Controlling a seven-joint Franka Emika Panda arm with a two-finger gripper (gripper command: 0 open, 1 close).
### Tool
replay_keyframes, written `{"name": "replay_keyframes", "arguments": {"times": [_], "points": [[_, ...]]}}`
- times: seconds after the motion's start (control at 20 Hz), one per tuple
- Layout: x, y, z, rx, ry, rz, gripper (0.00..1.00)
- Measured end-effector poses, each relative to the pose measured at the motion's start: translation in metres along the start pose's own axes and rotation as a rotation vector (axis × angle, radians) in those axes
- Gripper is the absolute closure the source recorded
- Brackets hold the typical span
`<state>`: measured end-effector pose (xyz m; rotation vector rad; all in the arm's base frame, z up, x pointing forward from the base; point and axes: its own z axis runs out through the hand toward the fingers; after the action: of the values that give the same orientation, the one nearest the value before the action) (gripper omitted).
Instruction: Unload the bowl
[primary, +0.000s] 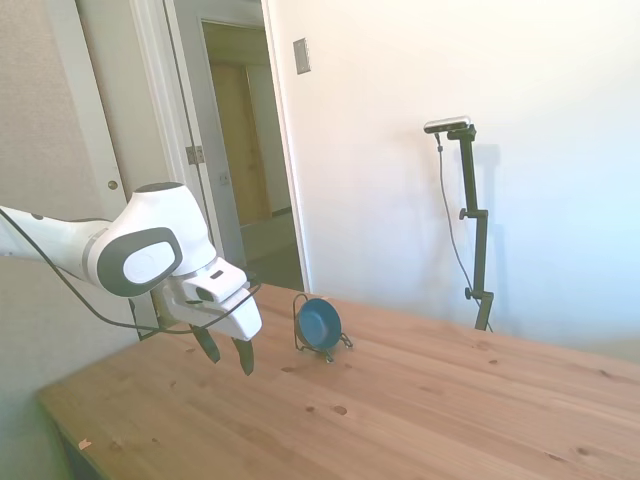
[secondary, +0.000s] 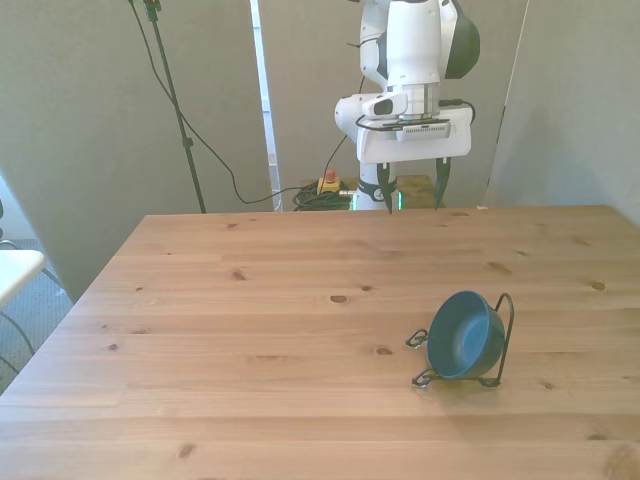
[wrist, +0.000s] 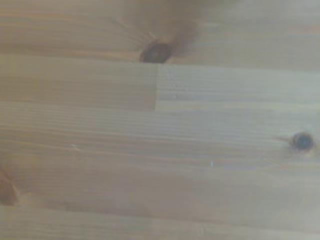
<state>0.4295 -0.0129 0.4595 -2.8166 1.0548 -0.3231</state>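
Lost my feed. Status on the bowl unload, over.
End effector open, empty, above table's far edge. Bowl on its side in wire rack, untouched. Nothing on the table between them.

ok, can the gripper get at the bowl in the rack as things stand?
Probably yes. The gripper hangs open above the table's far edge, and only bare wooden table lies between it and the blue bowl. The bowl stands on edge in the wire rack, whose back loop may hinder a grasp from behind.

Table: we see a bare wooden table (secondary: 250, 330) with dark knots.
Rack: we see a thin black wire rack (secondary: 505, 340) standing on it.
Doorway: we see an open doorway (primary: 245, 150) behind.
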Motion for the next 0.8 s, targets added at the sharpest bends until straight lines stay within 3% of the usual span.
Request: {"name": "replay_keyframes", "arguments": {"times": [0.45, 0.8], "points": [[0.058, -0.022, -0.012, 0.150, 0.064, -0.081, 0.00], [0.105, -0.045, 0.000, 0.200, 0.085, -0.138, 0.00]]}}
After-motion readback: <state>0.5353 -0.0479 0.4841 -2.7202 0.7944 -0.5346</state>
